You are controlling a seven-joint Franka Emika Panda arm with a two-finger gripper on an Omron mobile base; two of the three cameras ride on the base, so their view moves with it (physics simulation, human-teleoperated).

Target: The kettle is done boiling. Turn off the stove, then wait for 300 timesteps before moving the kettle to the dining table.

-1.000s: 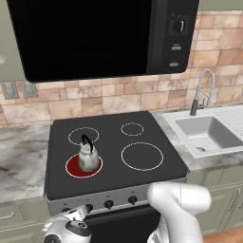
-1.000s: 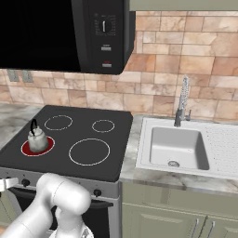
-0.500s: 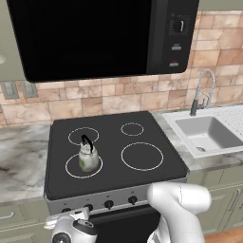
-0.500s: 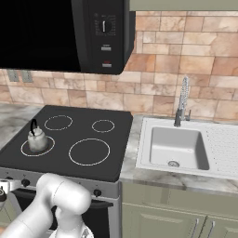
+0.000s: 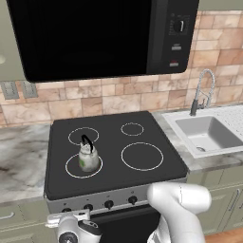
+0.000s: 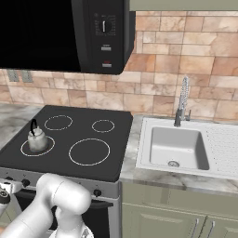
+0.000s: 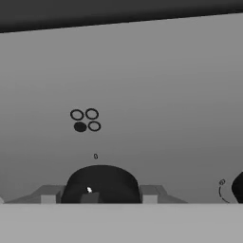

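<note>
We list a kettle point(image 5: 88, 157), upright on the front left burner point(image 5: 71, 168) of the stove point(image 5: 156, 173); that burner's ring reads white. The gripper point(image 7: 101, 197) sits low at the stove's front panel point(image 7: 142, 95), its fingers point(image 7: 149, 194) on either side of a black knob point(image 7: 101, 182); whether they press the knob or merely flank it, we cannot tell. Above the knob is a small four-circle burner mark point(image 7: 85, 120). A microwave point(image 5: 95, 33) hangs overhead. To the right, a sink point(image 5: 204, 135) with tap point(image 5: 201, 90).
</note>
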